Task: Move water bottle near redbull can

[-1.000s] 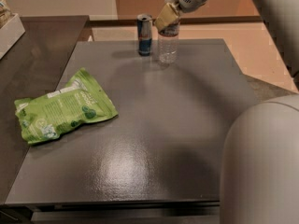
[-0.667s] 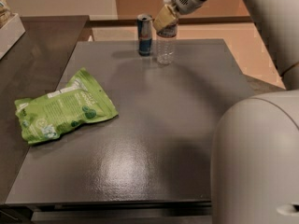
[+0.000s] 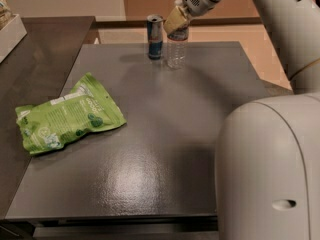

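Gripper [image 3: 176,20] fingers opening around water bottle [image 3: 176,51] top, three o'clock of redbull can [image 3: 155,36]; I'm planning straight-up release, avoiding tipping either.

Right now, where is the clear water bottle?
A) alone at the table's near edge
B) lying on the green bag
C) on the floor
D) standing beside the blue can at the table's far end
D: the water bottle stands upright beside the redbull can at the far end of the table, with the hand at its top.
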### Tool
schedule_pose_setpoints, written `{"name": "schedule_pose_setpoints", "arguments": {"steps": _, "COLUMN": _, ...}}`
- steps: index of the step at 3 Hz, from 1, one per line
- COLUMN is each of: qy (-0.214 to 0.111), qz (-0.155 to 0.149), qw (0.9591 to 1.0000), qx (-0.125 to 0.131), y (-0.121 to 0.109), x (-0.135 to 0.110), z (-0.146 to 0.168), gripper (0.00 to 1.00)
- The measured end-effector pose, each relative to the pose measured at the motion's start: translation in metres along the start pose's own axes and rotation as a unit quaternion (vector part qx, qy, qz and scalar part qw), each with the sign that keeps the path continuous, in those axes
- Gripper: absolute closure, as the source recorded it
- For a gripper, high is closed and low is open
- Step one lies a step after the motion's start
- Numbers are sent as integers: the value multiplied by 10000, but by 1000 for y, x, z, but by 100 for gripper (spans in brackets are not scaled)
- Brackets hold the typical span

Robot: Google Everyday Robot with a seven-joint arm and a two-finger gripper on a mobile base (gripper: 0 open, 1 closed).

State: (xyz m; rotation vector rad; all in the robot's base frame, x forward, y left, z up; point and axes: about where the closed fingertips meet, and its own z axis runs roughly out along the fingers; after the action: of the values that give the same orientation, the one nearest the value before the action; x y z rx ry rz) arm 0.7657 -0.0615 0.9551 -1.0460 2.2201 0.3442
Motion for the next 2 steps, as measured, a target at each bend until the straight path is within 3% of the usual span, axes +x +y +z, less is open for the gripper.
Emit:
{"name": "schedule_pose_setpoints", "arguments": {"steps": 1, "qy": 14, "qz": -2, "qw": 10000, "qx": -22, "y": 1, "x": 0, "z": 4, "gripper": 16}}
{"name": "schedule_pose_setpoints", "arguments": {"steps": 2, "qy": 32, "qz": -4, "qw": 10000, "qx": -49, "y": 2, "x": 0, "z": 9, "gripper": 0}}
